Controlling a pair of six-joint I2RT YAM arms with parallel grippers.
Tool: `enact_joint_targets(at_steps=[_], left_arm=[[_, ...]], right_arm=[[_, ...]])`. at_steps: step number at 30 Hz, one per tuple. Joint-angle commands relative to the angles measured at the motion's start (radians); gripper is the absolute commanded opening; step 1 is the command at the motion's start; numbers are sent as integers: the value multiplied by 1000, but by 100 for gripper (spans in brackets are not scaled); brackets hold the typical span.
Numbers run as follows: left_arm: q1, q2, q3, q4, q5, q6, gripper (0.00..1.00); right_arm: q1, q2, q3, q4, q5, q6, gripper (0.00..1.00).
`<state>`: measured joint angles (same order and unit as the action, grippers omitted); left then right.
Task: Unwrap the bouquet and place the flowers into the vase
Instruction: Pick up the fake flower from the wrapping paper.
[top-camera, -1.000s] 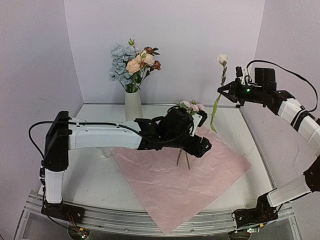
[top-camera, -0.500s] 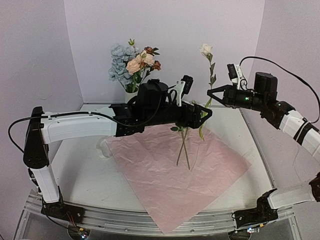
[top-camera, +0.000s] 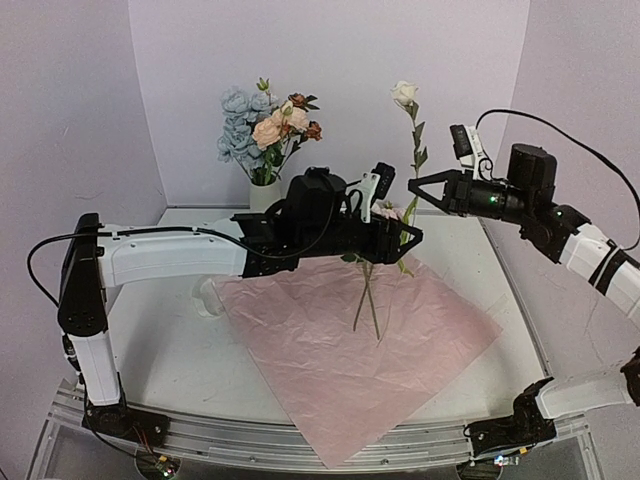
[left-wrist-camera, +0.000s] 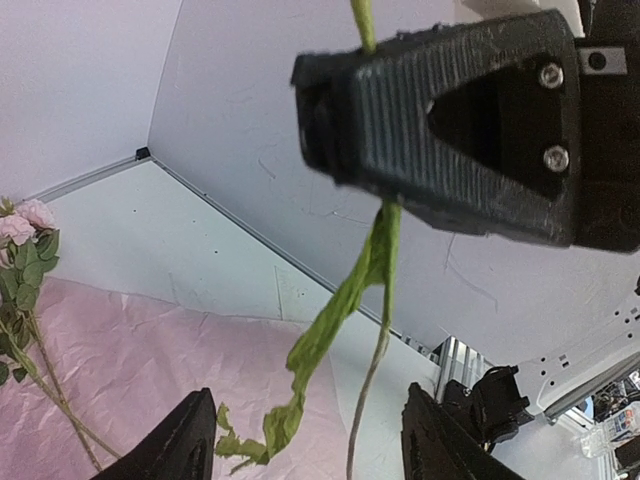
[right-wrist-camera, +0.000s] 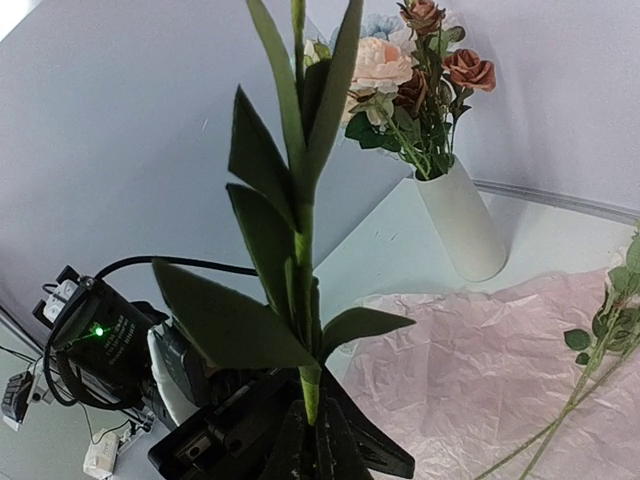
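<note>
Up above the far side of the table (top-camera: 170, 340), right of centre: right gripper (top-camera: 413, 186) clenched on the stem of a white rose (top-camera: 404, 93). Bloom on top, stalk near upright, green leaves above and below the grip. From the right wrist, stem running straight down into pinched-together fingertips, no daylight between them.

Reaching across from the left, left gripper (top-camera: 408, 238) stretched out just under that grip, jaws released and parted. From the left wrist, two black fingers (left-wrist-camera: 190, 445) wide apart at the bottom edge, the rose's lower stalk and a crumpled leaf (left-wrist-camera: 320, 340) dangling between them. Closer to the right-hand finger, touching neither as far as can be made out. Nothing grasped on that side.

Back by the rear wall, off-white vase (right-wrist-camera: 460, 225) upright, lower half hidden behind the left arm in the overhead view. Already holding flowers (top-camera: 262, 125): pale blue clusters to the left, peach rose in the middle, rust blooms to the right, all fanning out above the mouth.

Down on the table, pink paper (top-camera: 340, 350) spread flat and crinkled, one corner toward the near edge. On top of it, loose stems (top-camera: 368, 300) lying crossed, pink heads toward the far side, half tucked behind the left gripper. White rose well apart from the vase, off to its right, above the paper's far edge.
</note>
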<state>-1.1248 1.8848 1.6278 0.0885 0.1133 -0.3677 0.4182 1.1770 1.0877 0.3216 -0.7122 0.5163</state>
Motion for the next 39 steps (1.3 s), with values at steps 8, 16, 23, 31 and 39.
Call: enact_joint_targets(at_steps=[8, 16, 23, 31, 39], left_arm=[[3, -7, 61, 54, 7, 13, 24], [3, -17, 43, 54, -5, 26, 0], [4, -40, 4, 54, -65, 39, 0], [4, -123, -97, 59, -348, 156, 0], [12, -170, -90, 102, -693, 388, 0]], right_arm=[[34, -15, -3, 53, 5, -12, 0], [42, 1, 4, 53, 5, -19, 1], [43, -2, -3, 53, 19, -42, 49], [42, -50, -47, 42, 91, -97, 87], [42, -105, -83, -5, 173, -172, 88]])
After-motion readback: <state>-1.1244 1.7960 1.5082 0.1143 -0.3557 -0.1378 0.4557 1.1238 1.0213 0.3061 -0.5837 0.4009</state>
